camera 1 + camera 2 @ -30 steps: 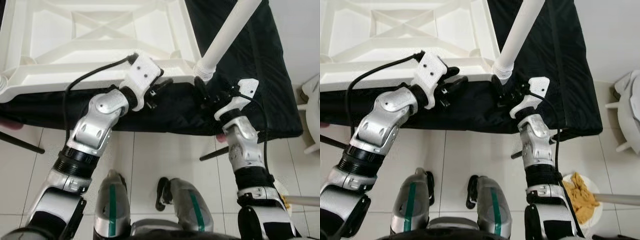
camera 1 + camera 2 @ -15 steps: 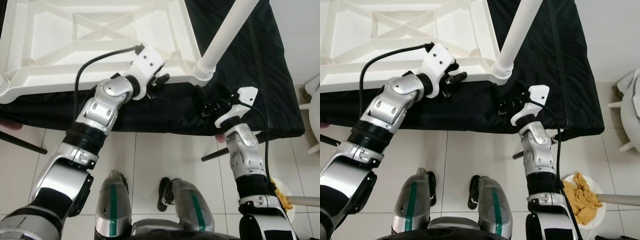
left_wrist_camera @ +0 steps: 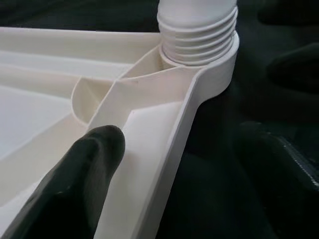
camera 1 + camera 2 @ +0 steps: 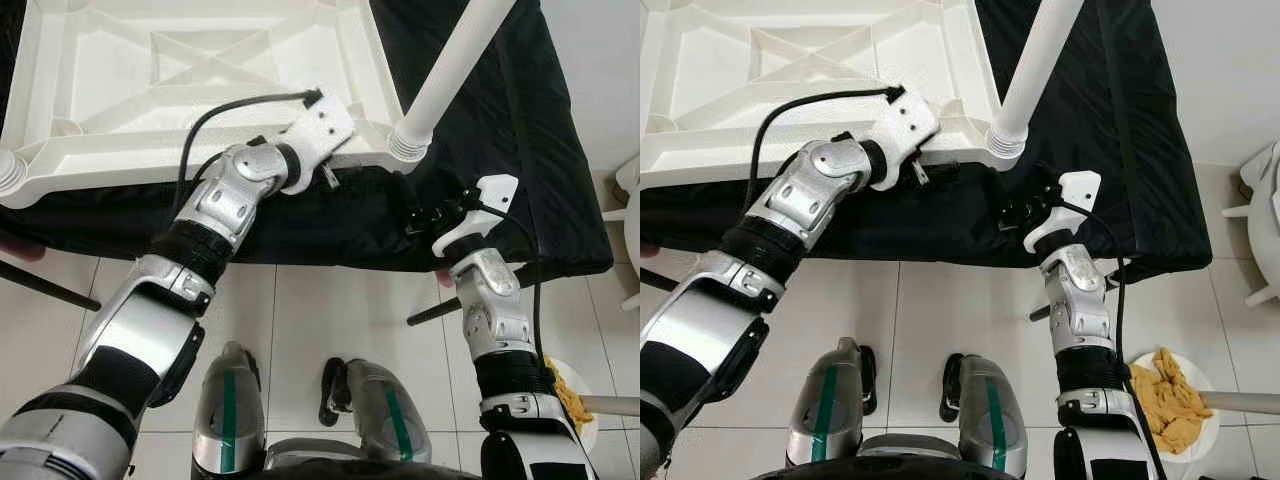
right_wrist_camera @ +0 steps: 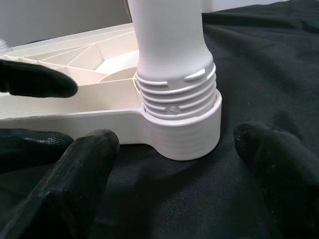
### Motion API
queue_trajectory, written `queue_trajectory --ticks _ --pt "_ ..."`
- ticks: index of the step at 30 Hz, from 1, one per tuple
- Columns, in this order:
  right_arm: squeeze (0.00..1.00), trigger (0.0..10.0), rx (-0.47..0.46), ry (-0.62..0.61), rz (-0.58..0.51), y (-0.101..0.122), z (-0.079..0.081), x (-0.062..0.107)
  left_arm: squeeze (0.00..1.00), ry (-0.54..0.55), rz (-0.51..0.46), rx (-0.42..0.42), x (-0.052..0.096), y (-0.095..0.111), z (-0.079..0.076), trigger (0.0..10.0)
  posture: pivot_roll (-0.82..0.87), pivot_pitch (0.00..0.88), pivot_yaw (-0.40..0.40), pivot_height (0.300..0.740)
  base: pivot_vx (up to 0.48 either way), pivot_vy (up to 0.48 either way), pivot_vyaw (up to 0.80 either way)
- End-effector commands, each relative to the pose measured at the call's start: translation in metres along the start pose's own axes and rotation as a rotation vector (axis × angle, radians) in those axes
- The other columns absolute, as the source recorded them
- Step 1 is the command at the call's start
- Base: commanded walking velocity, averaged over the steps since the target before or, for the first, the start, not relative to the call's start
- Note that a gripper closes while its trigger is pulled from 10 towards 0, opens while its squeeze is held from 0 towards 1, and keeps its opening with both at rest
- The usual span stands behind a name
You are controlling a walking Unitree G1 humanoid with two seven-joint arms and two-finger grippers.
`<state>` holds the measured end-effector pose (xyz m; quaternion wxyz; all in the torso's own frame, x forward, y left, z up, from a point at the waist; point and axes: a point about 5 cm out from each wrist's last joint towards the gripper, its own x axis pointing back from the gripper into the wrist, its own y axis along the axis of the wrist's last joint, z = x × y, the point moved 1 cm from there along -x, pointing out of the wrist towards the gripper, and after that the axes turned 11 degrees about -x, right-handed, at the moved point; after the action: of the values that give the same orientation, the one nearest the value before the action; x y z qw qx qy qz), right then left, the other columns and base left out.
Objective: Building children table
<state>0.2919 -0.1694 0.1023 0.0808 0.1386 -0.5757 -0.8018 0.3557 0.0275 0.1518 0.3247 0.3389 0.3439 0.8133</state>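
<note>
A white plastic table top (image 4: pixel 120 165) lies upside down on a black cloth. One white leg (image 4: pixel 455 60) stands in the threaded socket (image 4: pixel 405 145) at its near right corner. My left gripper (image 4: pixel 325 175) is at the near rim just left of that socket. It is open, with one finger (image 3: pixel 94 164) inside the rim and the other outside over the cloth. My right gripper (image 4: pixel 418 205) hovers open just in front of the socket, its fingertips (image 5: pixel 89 159) spread wide on either side and apart from it.
The black cloth (image 4: pixel 520 150) covers a low stand with dark legs (image 4: pixel 40 285) on a tiled floor. A plate of yellow scraps (image 4: pixel 1170 405) lies on the floor at the right, beside a white furniture piece (image 4: pixel 1265 190). Another white leg stands in the socket (image 4: pixel 8 172) at the near left corner.
My left gripper has slid right along the near rim toward the leg's corner and now straddles the rim. My right gripper has drawn back a little from the socket.
</note>
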Motion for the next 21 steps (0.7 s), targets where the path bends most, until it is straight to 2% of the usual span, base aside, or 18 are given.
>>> queue_trajectory --ticks 1,10,11,12,13,16,17,21 --pt "0.0 10.0 0.012 -0.013 0.013 -0.001 -0.004 0.003 0.0 -0.043 0.008 -0.04 -0.006 0.002 -0.005 10.0 0.0 0.024 -0.026 0.74 0.0 0.0 0.0" --pt "0.0 10.0 0.019 -0.022 0.006 0.001 -0.004 0.004 0.0 -0.114 0.051 -0.016 -0.014 -0.003 -0.009 10.0 -0.01 0.021 -0.014 0.74 0.0 0.0 0.0" --pt "0.0 10.0 0.019 -0.022 0.005 0.001 -0.004 0.004 0.0 -0.128 0.055 -0.006 -0.015 -0.004 -0.01 4.5 -0.01 0.021 -0.013 0.74 0.0 0.0 0.0" --pt "0.0 10.0 0.019 -0.022 0.005 0.001 -0.004 0.004 0.0 -0.137 0.057 0.0 -0.016 -0.004 -0.011 4.5 -0.01 0.021 -0.013 0.74 0.0 0.0 0.0" --pt "0.0 10.0 0.018 -0.023 0.005 0.001 -0.004 0.004 0.0 -0.148 0.067 0.006 -0.016 -0.006 -0.012 3.4 -0.01 0.022 -0.01 0.74 0.0 0.0 0.0" --pt "0.0 10.0 0.018 -0.023 0.004 0.001 -0.003 0.004 0.0 -0.155 0.075 0.01 -0.017 -0.007 -0.013 3.4 -0.01 0.022 -0.01 0.74 0.0 0.0 0.0" --pt "0.0 10.0 0.017 -0.025 0.002 0.001 -0.003 0.004 0.0 -0.163 0.078 0.014 -0.018 -0.008 -0.014 0.0 -0.01 0.025 -0.003 0.74 0.0 0.0 0.0" --pt "0.0 10.0 0.018 -0.031 0.0 0.001 -0.003 0.004 0.0 -0.196 0.076 0.007 -0.02 -0.008 -0.017 0.0 -0.01 0.028 0.001 0.74 0.0 0.0 0.0"
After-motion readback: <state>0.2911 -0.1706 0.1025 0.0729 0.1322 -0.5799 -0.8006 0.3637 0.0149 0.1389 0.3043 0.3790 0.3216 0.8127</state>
